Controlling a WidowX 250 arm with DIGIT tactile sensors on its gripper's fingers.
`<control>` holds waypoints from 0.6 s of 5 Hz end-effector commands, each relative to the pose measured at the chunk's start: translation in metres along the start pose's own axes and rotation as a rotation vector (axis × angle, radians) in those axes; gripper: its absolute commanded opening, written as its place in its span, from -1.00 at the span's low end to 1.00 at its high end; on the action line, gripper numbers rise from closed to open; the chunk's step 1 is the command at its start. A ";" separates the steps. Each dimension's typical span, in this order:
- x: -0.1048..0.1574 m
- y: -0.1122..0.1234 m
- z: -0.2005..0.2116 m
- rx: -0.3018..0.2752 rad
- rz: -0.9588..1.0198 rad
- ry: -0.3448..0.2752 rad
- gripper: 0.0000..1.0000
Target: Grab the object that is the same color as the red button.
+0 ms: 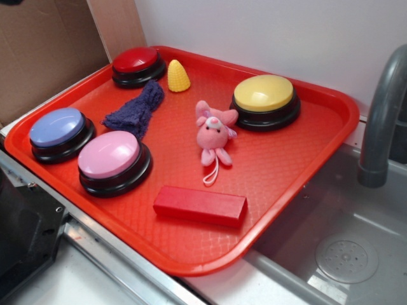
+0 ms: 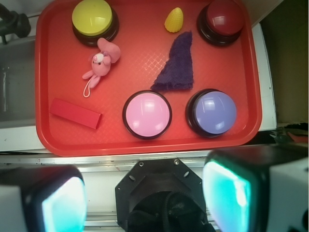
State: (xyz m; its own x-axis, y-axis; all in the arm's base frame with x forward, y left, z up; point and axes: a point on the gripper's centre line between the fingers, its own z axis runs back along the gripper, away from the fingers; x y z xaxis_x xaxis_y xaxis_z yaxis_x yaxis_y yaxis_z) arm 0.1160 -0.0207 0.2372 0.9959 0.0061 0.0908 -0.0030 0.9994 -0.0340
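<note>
Claw [image 2: 142, 198] spread apart, empty, off the tray's [image 2: 140, 145] 6 o'clock edge. Block [image 2: 76, 113] lies flat at 8 o'clock. Red button [image 2: 223, 19] at 1 o'clock.

A: What sits on the tray [image 1: 318, 133] at the left?
B: A blue button [image 1: 58, 129] far left, a pink button [image 1: 109, 156] just beside it and nearer, and a purple cloth [image 1: 137, 109] lying flat behind them.
A: And farther back?
B: A yellow corn cob [image 1: 178, 76] standing upright near the far rim, a yellow button [image 1: 264, 95] to the right, and a pink plush bunny [image 1: 215, 132] in the middle. A grey faucet [image 1: 381, 114] rises over the sink [image 1: 346, 254] at right
</note>
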 end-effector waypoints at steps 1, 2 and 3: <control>0.000 0.000 0.000 0.000 0.000 0.000 1.00; 0.009 -0.028 -0.011 0.011 -0.253 -0.052 1.00; 0.014 -0.043 -0.035 0.012 -0.505 -0.032 1.00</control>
State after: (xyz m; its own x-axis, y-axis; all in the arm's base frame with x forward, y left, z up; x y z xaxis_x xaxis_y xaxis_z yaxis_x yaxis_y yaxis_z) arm 0.1328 -0.0609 0.2010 0.8905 -0.4450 0.0949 0.4444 0.8954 0.0292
